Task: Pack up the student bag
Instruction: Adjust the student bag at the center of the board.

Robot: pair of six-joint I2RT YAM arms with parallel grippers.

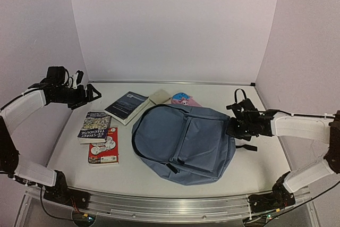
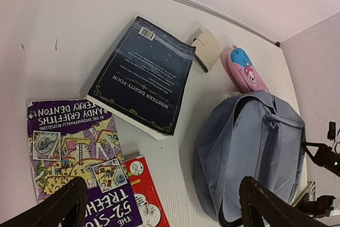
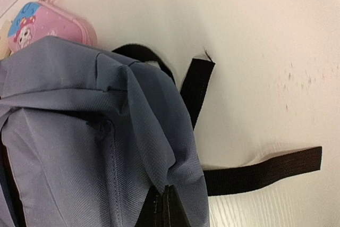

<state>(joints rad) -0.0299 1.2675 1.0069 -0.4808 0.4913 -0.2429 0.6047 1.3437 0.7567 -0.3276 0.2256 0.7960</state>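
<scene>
The student bag (image 1: 180,142) lies flat on the white table, a grey-blue backpack with its front pocket facing up. My right gripper (image 1: 232,127) is at its right edge. In the right wrist view the right gripper (image 3: 166,198) is shut, and a fold of the student bag's fabric (image 3: 79,147) is pinched between the fingers. My left gripper (image 1: 90,97) hangs open at the far left above the books, and holds nothing. In the left wrist view the left gripper (image 2: 162,190) has its fingers wide apart, with the student bag (image 2: 255,142) to its right.
A dark blue book (image 1: 126,106) (image 2: 143,78), a purple book (image 1: 95,126) (image 2: 69,152) and a red book (image 1: 103,147) (image 2: 146,195) lie left of the bag. A pink pencil case (image 1: 185,99) (image 3: 48,22) and a beige pad (image 1: 159,96) sit behind it. Black straps (image 3: 265,171) trail to the right.
</scene>
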